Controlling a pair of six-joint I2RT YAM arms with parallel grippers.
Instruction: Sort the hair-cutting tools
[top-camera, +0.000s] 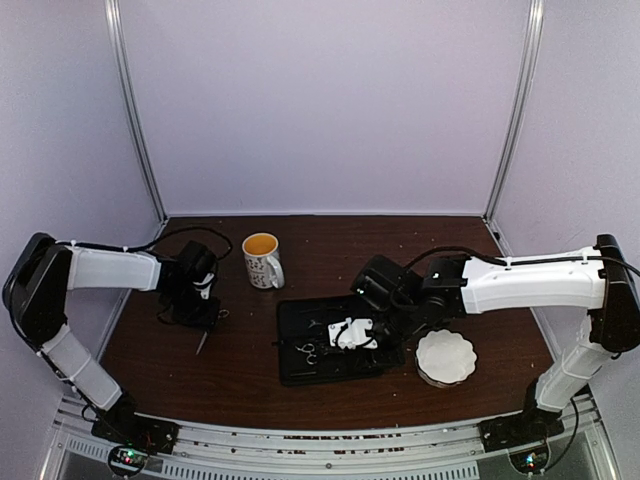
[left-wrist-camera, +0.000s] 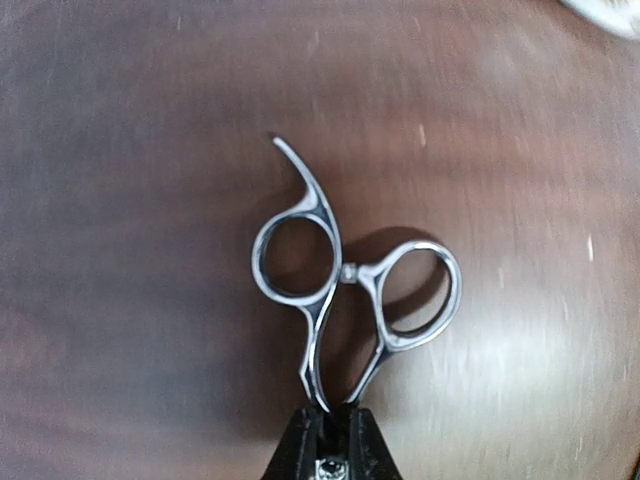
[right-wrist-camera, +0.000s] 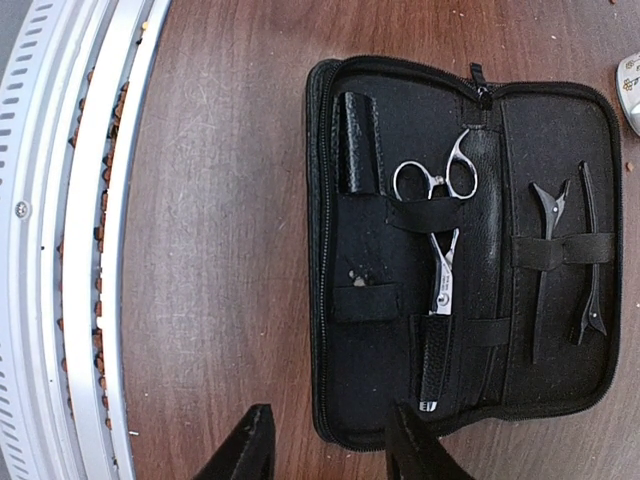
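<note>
My left gripper (left-wrist-camera: 335, 440) is shut on the shanks of a silver pair of scissors (left-wrist-camera: 350, 285). Its two ring handles point away from the fingers, low over the brown table. In the top view this gripper (top-camera: 205, 318) is at the left, with the scissors' blade tip (top-camera: 203, 343) showing below it. A second pair of scissors (right-wrist-camera: 440, 250) sits strapped in the open black zip case (right-wrist-camera: 360, 370). Two thin black clips (right-wrist-camera: 545, 260) (right-wrist-camera: 590, 250) lie under a strap in the case's far half. My right gripper (right-wrist-camera: 330, 450) is open and empty above the case's near edge (top-camera: 345, 335).
A white patterned mug (top-camera: 262, 260) stands behind the case (top-camera: 300, 365). A white scalloped dish (top-camera: 446, 357) sits right of the case. The metal table rail (right-wrist-camera: 60, 250) runs along the near edge. Walls enclose the back and both sides.
</note>
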